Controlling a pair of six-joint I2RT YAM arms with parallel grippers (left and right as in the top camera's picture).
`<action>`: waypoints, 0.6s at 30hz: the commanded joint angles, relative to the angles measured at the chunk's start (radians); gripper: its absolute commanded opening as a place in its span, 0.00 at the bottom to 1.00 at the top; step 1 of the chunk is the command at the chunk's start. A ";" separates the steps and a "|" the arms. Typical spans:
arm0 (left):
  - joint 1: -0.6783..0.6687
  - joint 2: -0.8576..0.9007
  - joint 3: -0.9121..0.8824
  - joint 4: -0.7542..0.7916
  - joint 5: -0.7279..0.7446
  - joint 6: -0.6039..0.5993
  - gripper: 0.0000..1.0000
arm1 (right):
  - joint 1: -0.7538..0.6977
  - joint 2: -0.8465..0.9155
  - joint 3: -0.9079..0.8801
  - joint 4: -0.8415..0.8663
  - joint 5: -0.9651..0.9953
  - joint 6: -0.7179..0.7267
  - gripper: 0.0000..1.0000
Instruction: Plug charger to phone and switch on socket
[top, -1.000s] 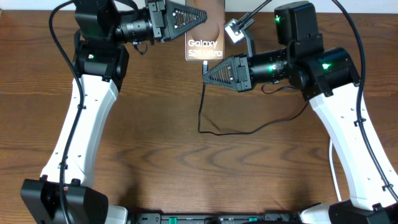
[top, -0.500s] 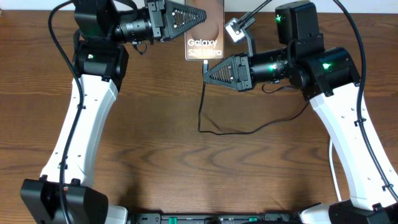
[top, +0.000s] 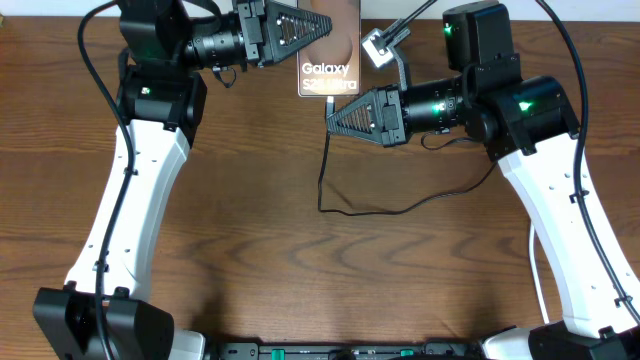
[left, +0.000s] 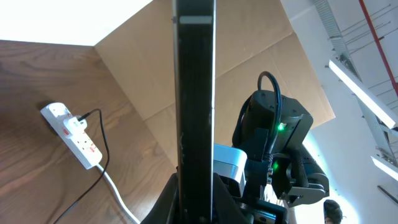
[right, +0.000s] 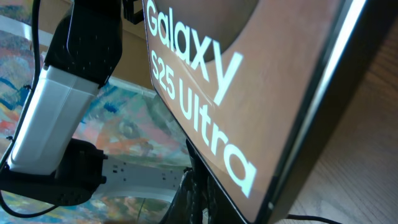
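Observation:
The phone (top: 335, 55) is held up at the table's far edge, and my left gripper (top: 318, 25) is shut on its upper part. In the left wrist view the phone (left: 196, 93) is a dark edge-on slab rising from the gripper (left: 196, 208). My right gripper (top: 331, 110) is shut on the charger (top: 322, 170) just below the phone's bottom edge. The connector tip is hidden, so contact with the port cannot be judged. Up close, the phone (right: 205, 93) fills the right wrist view above the closed fingers (right: 208, 199). The socket (left: 74, 134) lies on the table with a white plug in it.
The charger's black cable loops across the middle of the table (top: 200, 250) toward the right arm (top: 540, 170). The socket's white cord (left: 118, 196) runs toward the left wrist camera. A cardboard panel (left: 249, 56) stands behind the table.

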 joint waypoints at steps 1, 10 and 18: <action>0.001 -0.004 0.011 0.013 0.028 0.002 0.07 | -0.006 -0.006 0.003 0.009 -0.024 0.006 0.01; 0.001 -0.004 0.011 0.013 0.033 -0.002 0.07 | -0.006 -0.006 0.003 0.005 0.006 0.011 0.01; 0.001 -0.004 0.011 0.017 0.040 -0.002 0.07 | -0.006 -0.006 0.003 0.009 0.004 0.026 0.01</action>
